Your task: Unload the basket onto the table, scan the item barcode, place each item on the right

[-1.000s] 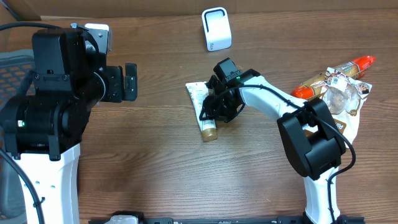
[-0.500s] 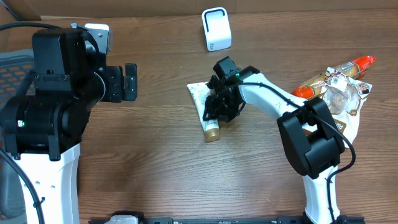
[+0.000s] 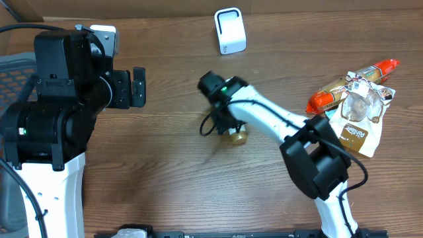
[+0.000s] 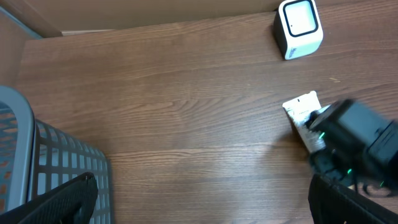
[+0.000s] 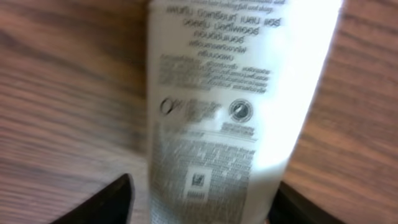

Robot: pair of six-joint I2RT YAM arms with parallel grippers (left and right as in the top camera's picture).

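Observation:
The item is a white tube with a gold cap lying on the wooden table; only its cap end shows under my right arm in the overhead view. Its crimped end shows in the left wrist view. My right gripper hangs over it. In the right wrist view the printed tube lies between the spread jaws of my right gripper, with a strip of table showing beside the left finger. The white scanner stands at the back. My left gripper is open and empty at the left.
A pile of snack packets lies at the right edge. A grey basket stands at the left, below my left gripper. Cardboard runs along the back of the table.
My right arm has swung left over the tube and its jaws have widened from their grip. The tube's cap end has shifted slightly right. The left arm has not moved.

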